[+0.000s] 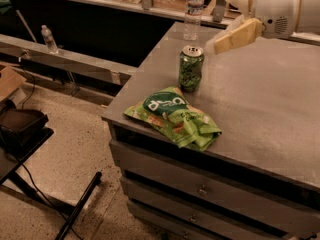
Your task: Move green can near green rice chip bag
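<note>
The green can (pixel 191 67) stands upright on the grey table (pixel 260 99), just behind the green rice chip bag (pixel 173 116). The bag lies flat and wrinkled near the table's front left corner, logo up. My gripper (pixel 235 18) is up and to the right of the can, lifted clear of it, with its pale fingers (pixel 235 36) spread and nothing between them.
A clear water bottle (pixel 193 11) stands at the table's far edge behind the can. Drawers (pixel 200 189) run below the table front. A second bottle (pixel 48 38) stands on a ledge at the left. A dark stand (pixel 20 134) sits on the floor at lower left.
</note>
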### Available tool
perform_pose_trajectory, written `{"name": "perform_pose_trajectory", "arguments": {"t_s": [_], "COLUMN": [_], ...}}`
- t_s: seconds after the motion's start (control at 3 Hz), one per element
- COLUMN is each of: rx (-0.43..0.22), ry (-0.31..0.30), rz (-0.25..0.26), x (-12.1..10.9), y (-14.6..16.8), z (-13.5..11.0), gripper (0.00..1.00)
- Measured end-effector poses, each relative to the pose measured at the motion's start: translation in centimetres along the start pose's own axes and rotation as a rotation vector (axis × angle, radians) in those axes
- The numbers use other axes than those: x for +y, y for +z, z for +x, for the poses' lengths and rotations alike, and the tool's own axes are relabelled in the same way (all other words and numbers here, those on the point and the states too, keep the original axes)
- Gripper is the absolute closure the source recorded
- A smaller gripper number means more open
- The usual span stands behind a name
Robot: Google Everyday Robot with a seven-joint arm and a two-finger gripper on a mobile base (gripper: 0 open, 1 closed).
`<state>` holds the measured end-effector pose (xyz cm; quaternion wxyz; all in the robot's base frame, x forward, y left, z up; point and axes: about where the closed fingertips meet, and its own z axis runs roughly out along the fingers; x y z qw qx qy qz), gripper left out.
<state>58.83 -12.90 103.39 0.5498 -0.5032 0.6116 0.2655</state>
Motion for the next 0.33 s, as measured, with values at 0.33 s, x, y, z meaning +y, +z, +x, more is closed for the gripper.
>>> {"name": "perform_pose_trajectory", "arguments": {"t_s": [0.33], "rx": [0.0], "ry": [0.0], "rz": [0.0], "x": [0.0], "y": [0.01], "z": [0.0], "gripper": [0.0]}}
